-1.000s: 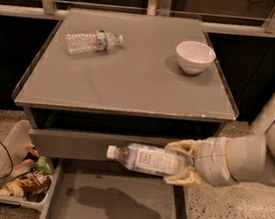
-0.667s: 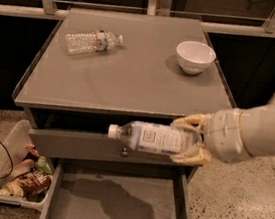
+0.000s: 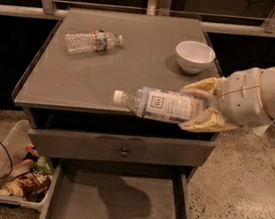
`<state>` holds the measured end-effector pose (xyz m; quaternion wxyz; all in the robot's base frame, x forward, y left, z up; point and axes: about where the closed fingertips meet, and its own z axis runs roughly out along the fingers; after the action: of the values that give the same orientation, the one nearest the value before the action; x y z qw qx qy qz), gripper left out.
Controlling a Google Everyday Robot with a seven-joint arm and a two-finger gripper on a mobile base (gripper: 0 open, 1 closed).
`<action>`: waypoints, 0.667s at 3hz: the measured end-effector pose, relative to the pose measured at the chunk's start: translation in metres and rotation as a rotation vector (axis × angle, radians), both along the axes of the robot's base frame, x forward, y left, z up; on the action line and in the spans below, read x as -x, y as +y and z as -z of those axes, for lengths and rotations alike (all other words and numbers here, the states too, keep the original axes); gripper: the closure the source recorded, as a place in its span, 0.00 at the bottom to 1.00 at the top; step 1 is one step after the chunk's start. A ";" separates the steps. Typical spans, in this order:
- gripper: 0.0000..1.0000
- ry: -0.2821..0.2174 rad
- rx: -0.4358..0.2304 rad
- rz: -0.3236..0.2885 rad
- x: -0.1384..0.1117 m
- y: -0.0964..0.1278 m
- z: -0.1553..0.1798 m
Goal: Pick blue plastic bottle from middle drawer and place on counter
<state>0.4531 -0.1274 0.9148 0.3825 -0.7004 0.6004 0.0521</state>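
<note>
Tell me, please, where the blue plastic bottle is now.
Camera view, right of centre: the blue plastic bottle lies sideways in the claw, over the counter's front edge, near the white bowl.

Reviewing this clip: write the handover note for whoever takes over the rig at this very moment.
Gripper: shut on the blue plastic bottle, held sideways at the counter's front edge, cap pointing away from the gripper.
Middle drawer: open, nothing in it.
Done: bottle is out of the drawer.
Left: set it down on the counter, away from the white bowl and clear water bottle, then release.
</note>
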 end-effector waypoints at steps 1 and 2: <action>1.00 0.000 0.000 0.000 0.000 0.000 0.000; 1.00 0.015 -0.019 0.014 -0.013 0.008 0.002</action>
<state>0.4656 -0.1198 0.9124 0.3849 -0.6922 0.6076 0.0603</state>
